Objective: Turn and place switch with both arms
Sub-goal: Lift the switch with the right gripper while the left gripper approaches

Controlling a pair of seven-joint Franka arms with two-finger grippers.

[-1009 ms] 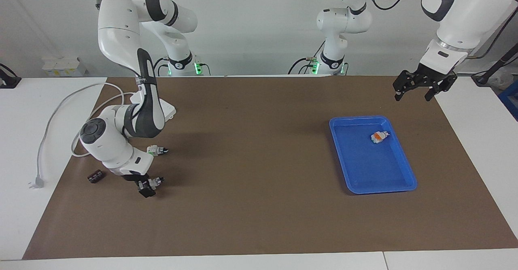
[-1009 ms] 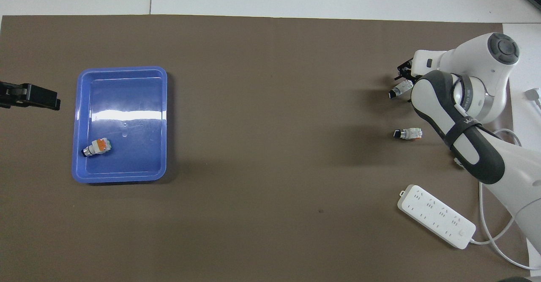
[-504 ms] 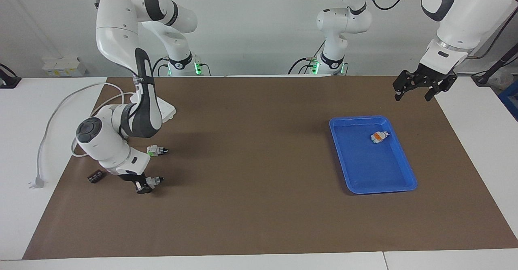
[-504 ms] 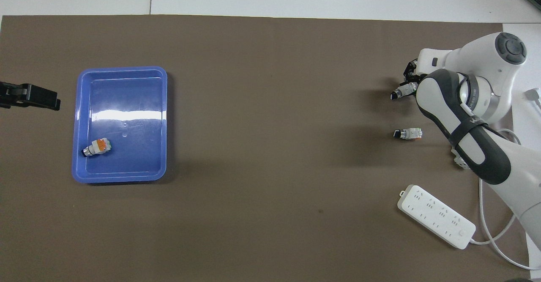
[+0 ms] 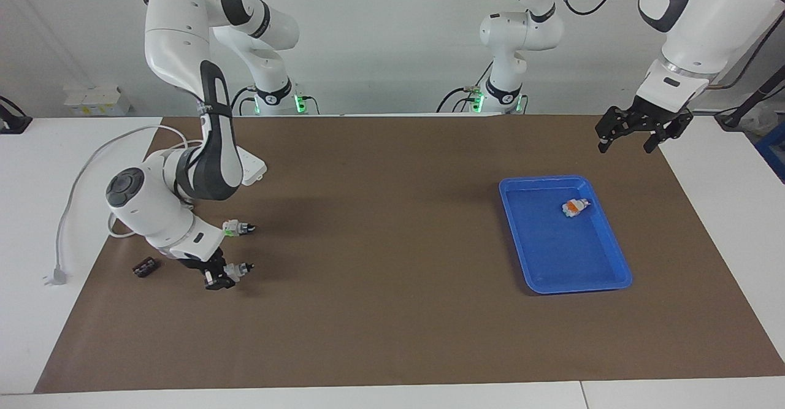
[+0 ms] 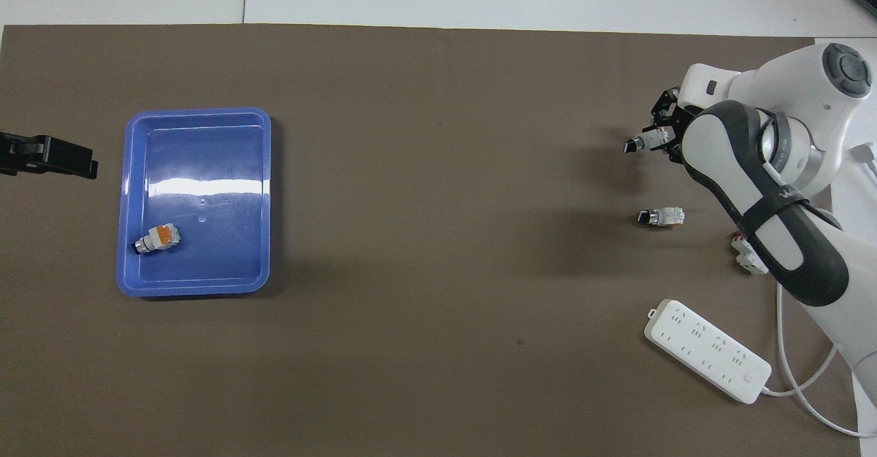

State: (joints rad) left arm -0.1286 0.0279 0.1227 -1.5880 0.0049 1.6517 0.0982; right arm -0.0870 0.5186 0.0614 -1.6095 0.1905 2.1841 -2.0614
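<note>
My right gripper (image 5: 219, 276) (image 6: 663, 135) is shut on a white switch (image 5: 237, 268) (image 6: 643, 143), black knob tip pointing toward the left arm's end, low over the mat at the right arm's end. A second switch (image 5: 238, 228) (image 6: 661, 217) with a green end lies on the mat nearer the robots. A third switch (image 5: 575, 206) (image 6: 157, 238), orange side up, lies in the blue tray (image 5: 570, 179) (image 6: 199, 111). My left gripper (image 5: 625, 147) (image 6: 68, 159) hangs open and waiting over the mat's edge beside the tray.
A white power strip (image 5: 251, 167) (image 6: 706, 351) with its cable lies near the right arm's base. A small dark block (image 5: 144, 267) sits at the mat's edge by the right gripper. A white block with red parts (image 6: 747, 255) lies under the right arm.
The right gripper closed on the switch and raised it slightly, the arm's wrist drawing back toward the table's end. The left arm has not moved.
</note>
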